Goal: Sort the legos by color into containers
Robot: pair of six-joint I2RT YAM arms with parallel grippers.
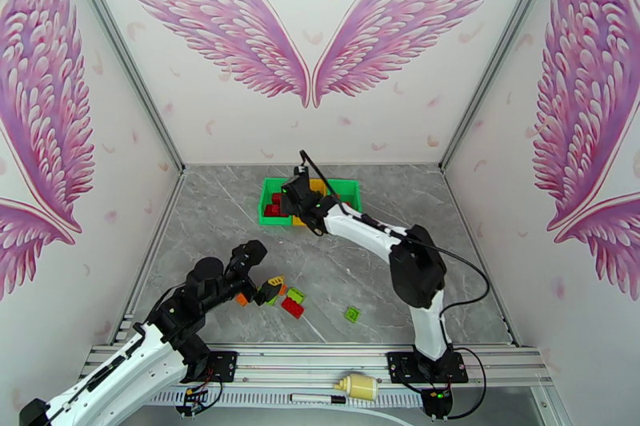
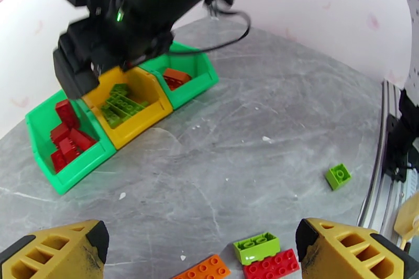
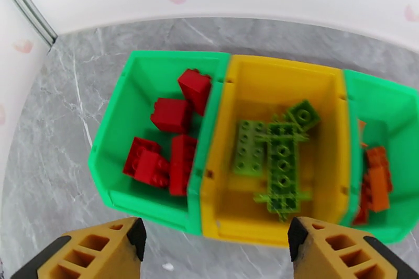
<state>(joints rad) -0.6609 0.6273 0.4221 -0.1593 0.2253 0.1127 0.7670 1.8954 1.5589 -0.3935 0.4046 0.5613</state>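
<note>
Right tool (image 3: 214, 243): open, empty, hanging over the yellow bin (image 3: 246, 225)
Left tool (image 2: 201, 243): open too, well away from that bin
Lime legos (image 3: 283, 165): inside the yellow bin

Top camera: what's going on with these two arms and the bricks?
Two arms are sorting bricks by color. The right gripper hangs open over three bins: red bricks in one green bin, lime ones in the yellow bin, orange ones in the other green bin. The left gripper, open and empty, hovers over loose bricks on the table.
</note>
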